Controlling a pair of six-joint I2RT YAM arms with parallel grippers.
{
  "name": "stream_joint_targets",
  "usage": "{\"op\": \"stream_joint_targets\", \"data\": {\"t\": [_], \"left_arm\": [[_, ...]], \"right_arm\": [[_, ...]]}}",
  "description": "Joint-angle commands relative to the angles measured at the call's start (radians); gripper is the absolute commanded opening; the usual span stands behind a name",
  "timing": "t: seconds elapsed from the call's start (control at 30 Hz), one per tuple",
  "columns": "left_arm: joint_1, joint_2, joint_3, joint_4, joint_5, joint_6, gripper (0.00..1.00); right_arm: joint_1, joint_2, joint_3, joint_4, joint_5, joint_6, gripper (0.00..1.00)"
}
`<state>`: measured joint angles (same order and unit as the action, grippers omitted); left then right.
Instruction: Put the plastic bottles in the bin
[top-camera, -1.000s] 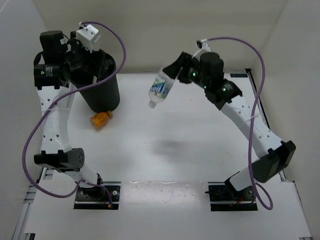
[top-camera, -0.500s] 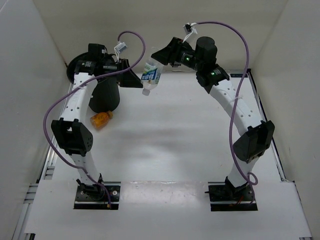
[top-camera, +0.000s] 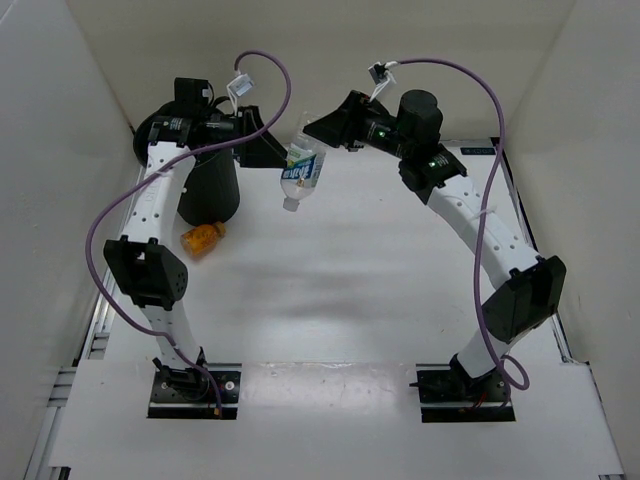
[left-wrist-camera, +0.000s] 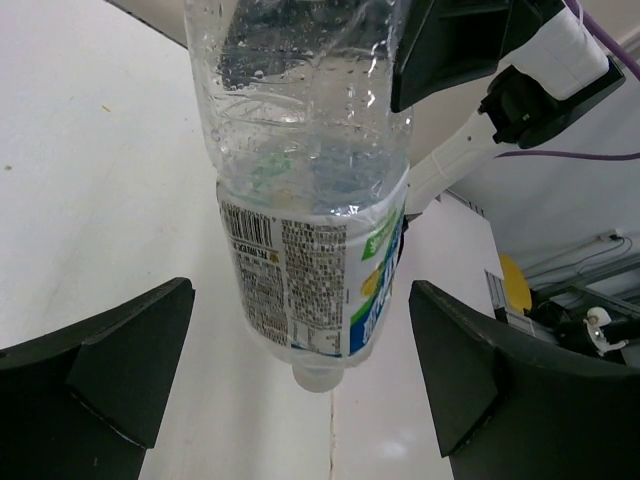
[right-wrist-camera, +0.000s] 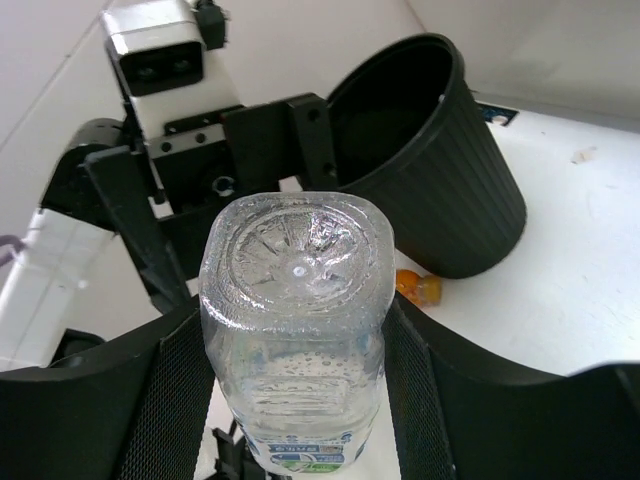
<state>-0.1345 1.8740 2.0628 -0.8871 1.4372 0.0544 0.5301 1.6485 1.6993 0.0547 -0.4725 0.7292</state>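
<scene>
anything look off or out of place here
One orange bottle lies on its side on the table beside the foot of the bin, outside it. The clear bottle hangs cap-down in mid-air, gripped at its base end by the right gripper. No spill or damage shows.

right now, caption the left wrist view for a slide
Open left jaws flank a labelled bottle, neck down, held at its base by the right jaws.

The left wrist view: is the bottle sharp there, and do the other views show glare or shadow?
Left wrist view: the bottle is sharp, droplets and label print distinct. Top external view: even light, only a faint soft shadow on the table. Right wrist view: small highlights on the bottle's base; the bin is featureless black inside.
</scene>
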Motion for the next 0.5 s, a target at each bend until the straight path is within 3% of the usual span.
{"op": "stream_joint_targets", "data": {"t": [0.0, 0.37, 0.4, 0.43, 0.47], "left_arm": [[-0.034, -0.041, -0.007, 0.010, 0.035, 0.028, 1.00], [-0.077, -0.050, -0.064, 0.010, 0.097, 0.007, 1.00], [-0.077, -0.050, -0.073, 0.010, 0.097, 0.007, 0.94], [-0.077, -0.050, -0.073, 0.010, 0.107, 0.007, 0.74], [-0.077, -0.050, -0.073, 0.010, 0.108, 0.007, 0.64]], "right_arm": [[0.011, -0.029, -0.010, 0.123, -0.034, 0.061, 0.00], [0.042, 0.023, 0.019, 0.184, -0.058, 0.113, 0.00], [0.042, 0.023, 0.019, 0.185, -0.058, 0.113, 0.00], [0.051, 0.023, 0.019, 0.185, -0.058, 0.113, 0.00], [0.051, 0.023, 0.019, 0.185, -0.058, 0.113, 0.00]]}}
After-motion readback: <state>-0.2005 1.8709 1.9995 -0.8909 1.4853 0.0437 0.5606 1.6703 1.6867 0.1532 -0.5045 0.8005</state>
